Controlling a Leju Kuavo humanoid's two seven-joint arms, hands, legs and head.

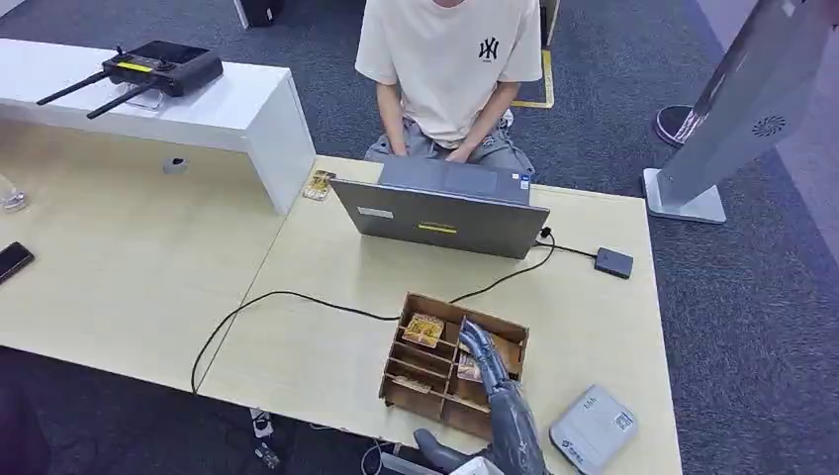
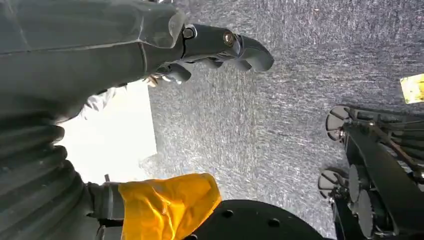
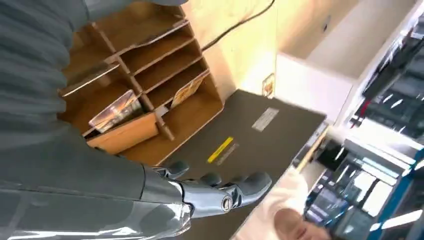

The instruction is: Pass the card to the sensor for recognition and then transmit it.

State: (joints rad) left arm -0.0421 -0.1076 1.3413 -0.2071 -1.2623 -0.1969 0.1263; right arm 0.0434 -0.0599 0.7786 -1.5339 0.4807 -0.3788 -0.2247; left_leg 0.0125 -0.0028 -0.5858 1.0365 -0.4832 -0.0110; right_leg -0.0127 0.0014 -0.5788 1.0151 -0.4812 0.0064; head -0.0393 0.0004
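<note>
A pale wooden table [image 1: 326, 327] spans the head view, and a person in a cream T-shirt [image 1: 450, 59] sits at its far side, behind a grey laptop [image 1: 440, 210] whose lid back faces the robot. A white raised shelf [image 1: 198, 104] stands on the table at the far left with a black device with two antennas [image 1: 148, 69] on top. Near the table's near edge sits a brown wooden divided box [image 1: 406, 381] with several slots; a card [image 1: 423, 330] lies in its far left compartment, a second card shows just beside the fingers in a middle compartment, and a third lies loose by the foot of the shelf. The right hand [image 1: 483, 356] reaches over the box with its fingers stretched out and apart, holding nothing; in the right wrist view the right hand's fingertips [image 3: 252, 182] extend beyond the box toward the laptop lid, away from the cards in the slots. A white card reader [image 1: 592, 427] lies on the table just to the right of the box, near the front edge. A small dark box on a black cable [image 1: 613, 262] lies near the laptop. The left hand [image 2: 220, 45] hangs above grey carpet, fingers loosely curled with nothing in them.
</note>
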